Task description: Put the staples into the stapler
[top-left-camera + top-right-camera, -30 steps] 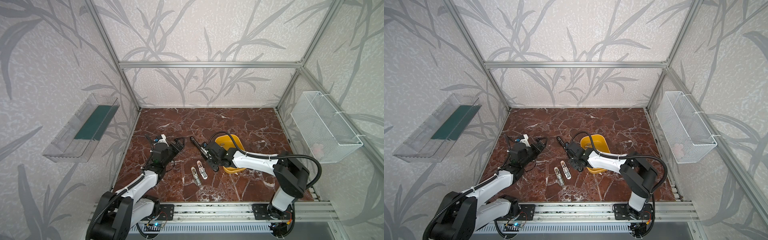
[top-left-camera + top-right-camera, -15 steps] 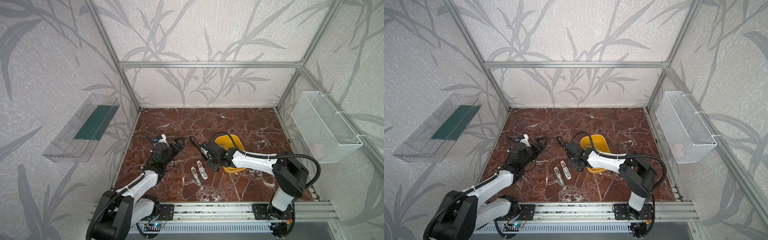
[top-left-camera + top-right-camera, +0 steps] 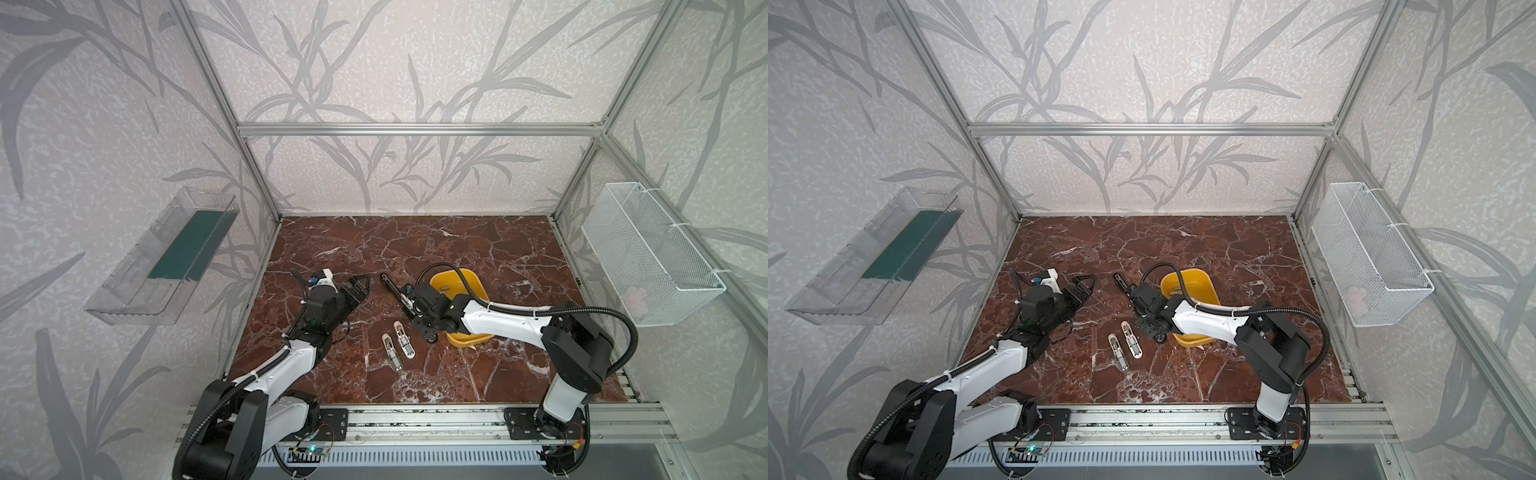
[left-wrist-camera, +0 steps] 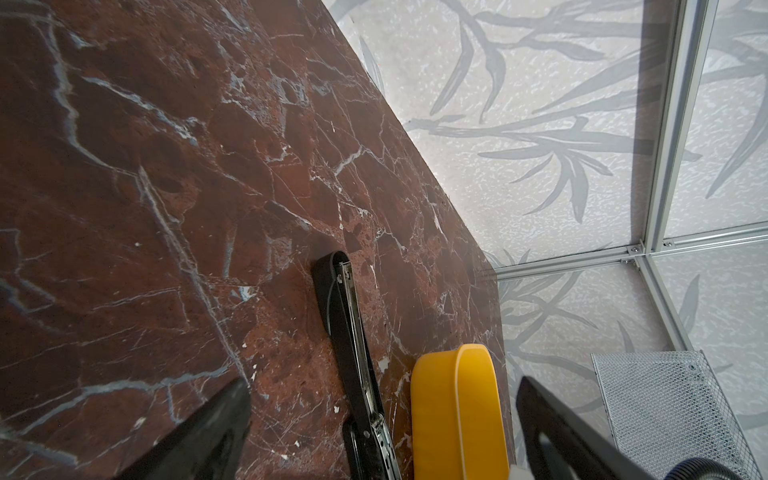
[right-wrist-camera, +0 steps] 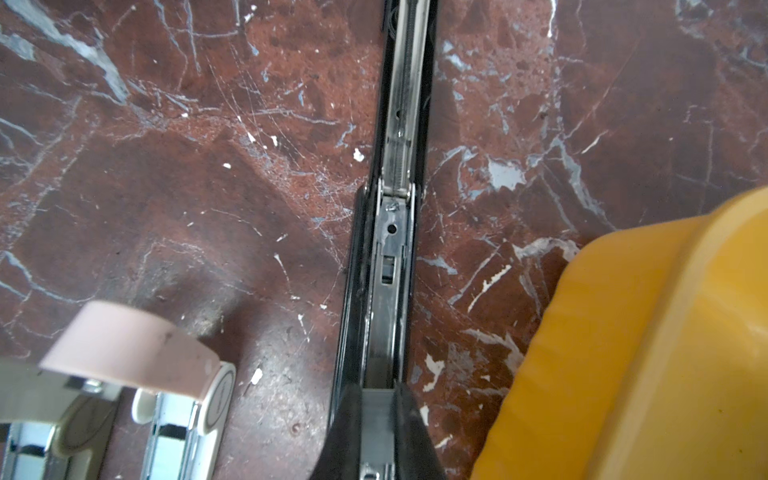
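Both top views give us a glossy red-brown marble worktop (image 3: 478, 249) with white veins, boxed by aluminium rails and leaf-print walls. Far left is a clear plastic shelf (image 3: 162, 266), then the left claw (image 3: 368, 286) spread wide. Two white mini staplers (image 3: 404, 341) lie opened flat. The slim black stapler (image 3: 390, 284) bares its steel channel. Over it, the right claw (image 5: 377, 390) is pinched on the stapler itself. Beyond are a smooth yellow tub (image 3: 469, 338) and a white mesh basket (image 3: 648, 257).
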`<state>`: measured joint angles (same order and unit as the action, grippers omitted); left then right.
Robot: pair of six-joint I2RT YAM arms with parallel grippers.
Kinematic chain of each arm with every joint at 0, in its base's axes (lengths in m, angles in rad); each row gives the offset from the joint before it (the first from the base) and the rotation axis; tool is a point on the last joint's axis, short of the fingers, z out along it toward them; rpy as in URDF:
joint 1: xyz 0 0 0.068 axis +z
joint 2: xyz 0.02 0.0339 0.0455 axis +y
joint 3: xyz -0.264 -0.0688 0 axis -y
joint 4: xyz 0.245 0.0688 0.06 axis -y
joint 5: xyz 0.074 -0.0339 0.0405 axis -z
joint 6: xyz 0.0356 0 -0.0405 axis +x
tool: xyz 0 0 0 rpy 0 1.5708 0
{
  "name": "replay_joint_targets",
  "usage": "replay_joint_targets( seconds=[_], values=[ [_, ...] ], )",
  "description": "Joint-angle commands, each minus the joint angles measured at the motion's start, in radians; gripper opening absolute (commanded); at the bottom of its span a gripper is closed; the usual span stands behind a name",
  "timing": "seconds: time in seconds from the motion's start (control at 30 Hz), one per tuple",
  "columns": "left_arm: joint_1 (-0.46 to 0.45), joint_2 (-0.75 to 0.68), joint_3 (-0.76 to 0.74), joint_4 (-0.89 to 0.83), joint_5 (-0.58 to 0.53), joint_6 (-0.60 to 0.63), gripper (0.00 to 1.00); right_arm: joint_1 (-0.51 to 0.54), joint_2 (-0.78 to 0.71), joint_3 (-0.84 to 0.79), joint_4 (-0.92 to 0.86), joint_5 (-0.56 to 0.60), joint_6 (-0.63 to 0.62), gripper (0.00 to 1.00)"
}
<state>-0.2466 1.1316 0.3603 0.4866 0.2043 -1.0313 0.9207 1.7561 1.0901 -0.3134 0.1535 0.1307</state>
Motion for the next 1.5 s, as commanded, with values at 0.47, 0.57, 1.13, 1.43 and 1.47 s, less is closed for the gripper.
replay_joint_targets(
  seconds=[0.47,0.57,1.13,1.43,1.47],
  values=[
    [0.000,0.014,0.038,0.023,0.002,-0.009,0.99,-0.006,0.034,0.028,-0.031,-0.126,0.130,0.00],
    [-0.001,0.017,0.038,0.023,0.002,-0.009,0.99,-0.005,0.032,0.025,-0.010,-0.176,0.151,0.00],
    [0.000,0.010,0.037,0.022,0.006,-0.010,0.99,0.045,0.081,0.083,-0.094,-0.024,0.081,0.00],
    [0.000,0.011,0.037,0.021,0.006,-0.010,0.99,0.048,0.096,0.097,-0.113,0.000,0.088,0.07],
    [0.000,0.011,0.037,0.022,0.005,-0.011,0.99,0.049,0.096,0.097,-0.115,0.000,0.087,0.08]
  ],
)
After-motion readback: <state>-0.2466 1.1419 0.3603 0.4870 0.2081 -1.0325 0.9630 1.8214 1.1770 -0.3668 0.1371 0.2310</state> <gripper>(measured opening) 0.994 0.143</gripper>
